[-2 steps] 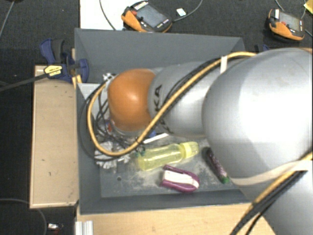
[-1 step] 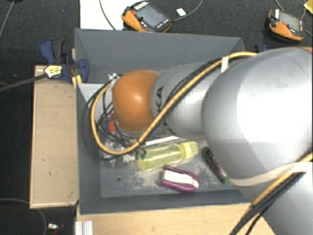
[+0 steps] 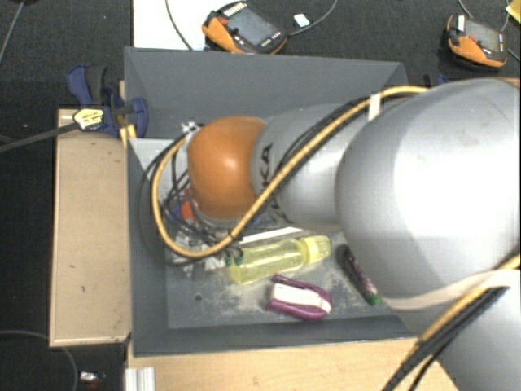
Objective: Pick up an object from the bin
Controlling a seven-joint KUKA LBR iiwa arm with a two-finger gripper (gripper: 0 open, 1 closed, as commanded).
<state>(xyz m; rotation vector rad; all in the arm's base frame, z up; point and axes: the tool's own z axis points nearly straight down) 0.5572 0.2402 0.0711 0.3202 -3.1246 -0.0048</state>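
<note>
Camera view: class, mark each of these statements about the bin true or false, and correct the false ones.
1. A pale yellow bottle lies on its side on the floor of the bin. True.
2. The purple-and-white object lies farther up the view than the bottle. False: it lies below the bottle, nearer the bin's lower wall.
3. The dark marker pen lies to the right of the bottle. True.
4. The orange wrist cover hangs over the bin's right side. False: it is over the left part of the bin, up and left of the bottle.
</note>
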